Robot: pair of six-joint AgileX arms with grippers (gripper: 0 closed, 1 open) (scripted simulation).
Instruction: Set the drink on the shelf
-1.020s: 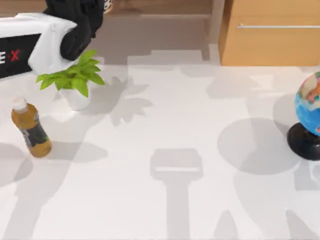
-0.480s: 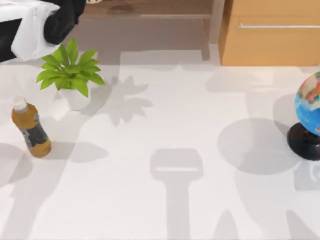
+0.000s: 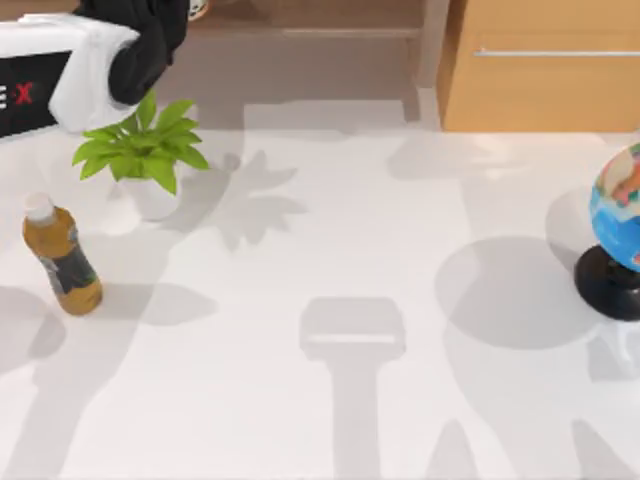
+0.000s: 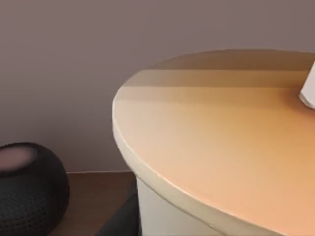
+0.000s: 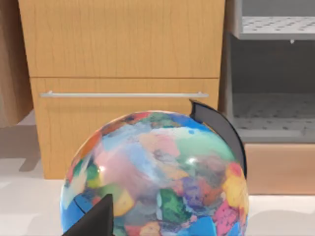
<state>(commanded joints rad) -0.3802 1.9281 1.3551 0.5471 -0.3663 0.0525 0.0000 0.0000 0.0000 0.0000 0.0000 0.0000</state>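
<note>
Drink [image 3: 197, 8] barely peeking in at the top view's upper edge, over the brown shelf [image 3: 300, 15] and just beside the left gripper [image 3: 150, 35]; impossible to tell whether clamped or released. From the left wrist: orange lid up close, white straw [image 4: 308, 91] at its edge, wooden board below. From the right wrist: right gripper [image 5: 93, 221] parked near the globe [image 5: 157, 177], facing the cabinet [image 5: 123, 49]; grip likewise unclear.

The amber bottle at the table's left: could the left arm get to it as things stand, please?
Probably yes: the bottle stands alone on open table, with the left arm just beyond the potted plant behind it.
</note>
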